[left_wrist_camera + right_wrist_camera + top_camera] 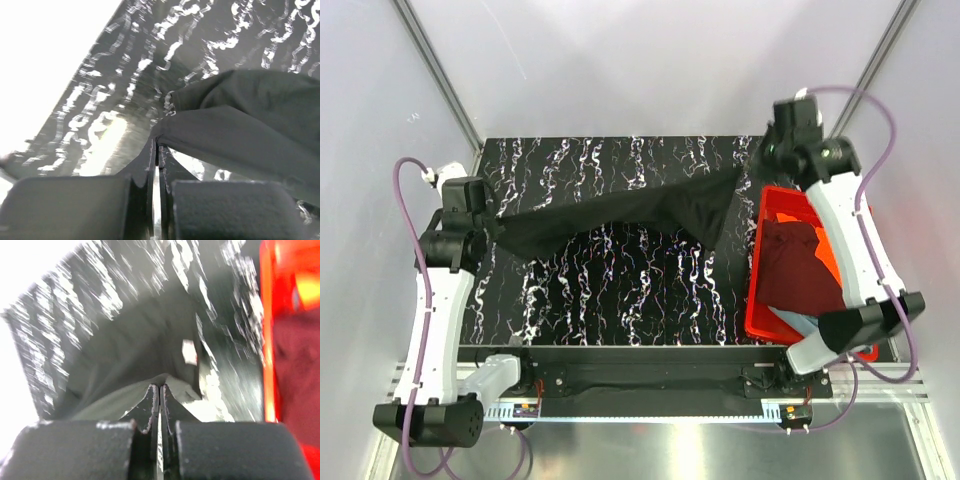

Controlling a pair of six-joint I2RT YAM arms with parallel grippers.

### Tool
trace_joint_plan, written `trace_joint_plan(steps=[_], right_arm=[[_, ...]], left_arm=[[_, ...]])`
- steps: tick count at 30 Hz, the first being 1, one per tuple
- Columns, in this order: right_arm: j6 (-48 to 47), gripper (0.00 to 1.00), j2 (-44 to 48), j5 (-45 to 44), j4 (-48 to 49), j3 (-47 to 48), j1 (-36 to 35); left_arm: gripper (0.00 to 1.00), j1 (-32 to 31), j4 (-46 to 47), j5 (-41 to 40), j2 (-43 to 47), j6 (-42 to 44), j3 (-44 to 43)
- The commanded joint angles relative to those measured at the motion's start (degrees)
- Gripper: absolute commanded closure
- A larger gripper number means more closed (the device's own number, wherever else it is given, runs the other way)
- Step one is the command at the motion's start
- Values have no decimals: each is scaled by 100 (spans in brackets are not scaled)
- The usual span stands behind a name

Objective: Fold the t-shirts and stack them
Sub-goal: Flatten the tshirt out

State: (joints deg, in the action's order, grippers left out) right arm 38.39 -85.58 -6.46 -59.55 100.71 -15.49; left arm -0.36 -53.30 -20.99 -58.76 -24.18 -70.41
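Counter [620, 290] first: hard, slick, black with white marble veining. Above it the black t-shirt [620, 215] hangs strung between both arms, limp and sagging mid-span, held up, I judge, so it can be spread flat for folding. The red plastic bin [756, 300] on the right holds a maroon shirt [798, 270] and an orange shirt [830, 258], crumpled. Left fingers [146, 170] and right fingers [150, 405] are each pinched tight on the black cloth's edge.
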Motion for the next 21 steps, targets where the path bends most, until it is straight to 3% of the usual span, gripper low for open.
trace_joint_plan(steps=[1, 6, 13, 14, 21], right_arm=[[-446, 100, -492, -259, -276, 1563, 265], [-622, 100, -969, -347, -154, 3287, 397], [-938, 100, -461, -145, 995, 3342, 397], [-1000, 100, -390, -136, 1120, 3385, 397], [-1623, 100, -476, -364, 2051, 4237, 397]], left_arm=[[100, 27, 3, -1055, 84, 790, -192], [100, 27, 364, -1372, 146, 1469, -805], [100, 18, 558, -1232, -12, 1785, -1974], [100, 27, 479, -1232, -99, 1794, -2455], [100, 18, 496, -1539, -1187, 1908, -4049]])
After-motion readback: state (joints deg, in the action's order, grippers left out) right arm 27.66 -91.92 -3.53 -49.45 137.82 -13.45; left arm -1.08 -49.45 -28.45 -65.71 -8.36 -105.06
